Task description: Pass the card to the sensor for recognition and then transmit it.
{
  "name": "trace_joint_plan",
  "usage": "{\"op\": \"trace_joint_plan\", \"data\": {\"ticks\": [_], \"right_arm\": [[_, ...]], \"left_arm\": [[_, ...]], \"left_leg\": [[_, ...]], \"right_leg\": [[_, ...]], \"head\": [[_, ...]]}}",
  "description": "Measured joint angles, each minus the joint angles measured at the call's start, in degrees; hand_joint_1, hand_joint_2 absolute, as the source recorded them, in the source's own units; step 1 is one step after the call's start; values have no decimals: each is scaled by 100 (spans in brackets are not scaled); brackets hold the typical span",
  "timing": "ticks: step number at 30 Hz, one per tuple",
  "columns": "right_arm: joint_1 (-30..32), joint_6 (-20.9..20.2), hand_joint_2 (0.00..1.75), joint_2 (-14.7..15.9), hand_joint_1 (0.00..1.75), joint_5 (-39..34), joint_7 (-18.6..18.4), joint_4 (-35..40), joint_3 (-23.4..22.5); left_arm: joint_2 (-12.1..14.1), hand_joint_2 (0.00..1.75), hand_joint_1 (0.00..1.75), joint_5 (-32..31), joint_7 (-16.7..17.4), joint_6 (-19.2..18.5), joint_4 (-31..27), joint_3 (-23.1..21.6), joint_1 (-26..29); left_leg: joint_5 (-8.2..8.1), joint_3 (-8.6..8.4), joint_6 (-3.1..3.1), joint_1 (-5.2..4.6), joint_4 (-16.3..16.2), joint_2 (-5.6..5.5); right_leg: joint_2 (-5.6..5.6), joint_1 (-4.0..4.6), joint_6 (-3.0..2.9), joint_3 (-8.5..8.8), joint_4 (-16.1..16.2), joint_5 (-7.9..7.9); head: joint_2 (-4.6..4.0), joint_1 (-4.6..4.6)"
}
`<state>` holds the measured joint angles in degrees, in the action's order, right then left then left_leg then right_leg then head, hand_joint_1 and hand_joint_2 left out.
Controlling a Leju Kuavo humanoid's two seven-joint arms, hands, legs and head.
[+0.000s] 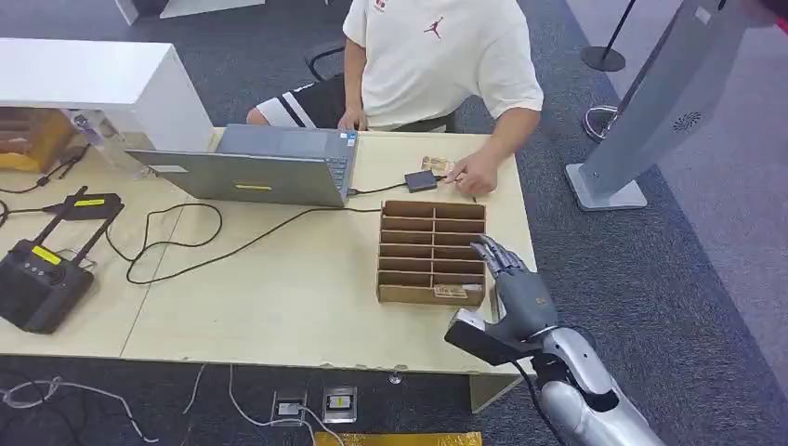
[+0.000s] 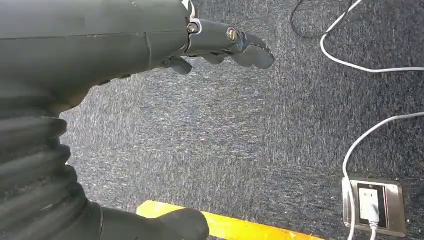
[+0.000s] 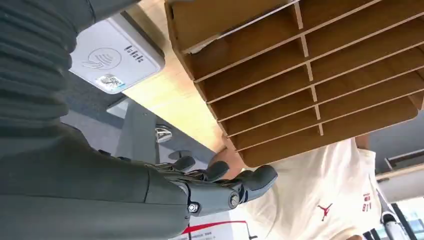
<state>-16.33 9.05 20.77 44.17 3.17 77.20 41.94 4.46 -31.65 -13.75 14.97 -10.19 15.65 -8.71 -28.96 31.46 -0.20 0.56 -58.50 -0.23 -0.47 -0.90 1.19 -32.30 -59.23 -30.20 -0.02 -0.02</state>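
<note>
While watching head view, I'm seeing pale desk [image 1: 279,307] on grey carpet, card [image 1: 435,165] lying beside sensor [image 1: 420,180] under person's hand [image 1: 477,174]; right hand [image 1: 509,279] hovering by divider box [image 1: 432,253], fingers apart, holding nothing. Left wrist view: left hand [image 2: 220,45] hanging over carpet, fingers loosely spread, empty. Right wrist view: I'm noting white reader [image 3: 115,55] lying near box.

We see a red jumping-figure logo on the person's white shirt [image 1: 437,51]; other labels are unreadable.

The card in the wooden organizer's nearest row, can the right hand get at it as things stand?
Probably yes: the right hand hovers empty beside the organizer, and the card lies exposed in the near-right compartment with nothing over it.
</note>
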Motion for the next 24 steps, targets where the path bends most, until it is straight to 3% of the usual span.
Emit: {"op": "trace_joint_plan", "data": {"ticks": [24], "right_arm": [[-167,-186,175,-103,0,109,2,-138,153]], "left_arm": [[0,175,0,-13,0,-35,0,-2,-25]], "left_leg": [[0,0,0,0,0,0]], "right_leg": [[0,0,0,0,0,0]], "head": [[0,0]]}}
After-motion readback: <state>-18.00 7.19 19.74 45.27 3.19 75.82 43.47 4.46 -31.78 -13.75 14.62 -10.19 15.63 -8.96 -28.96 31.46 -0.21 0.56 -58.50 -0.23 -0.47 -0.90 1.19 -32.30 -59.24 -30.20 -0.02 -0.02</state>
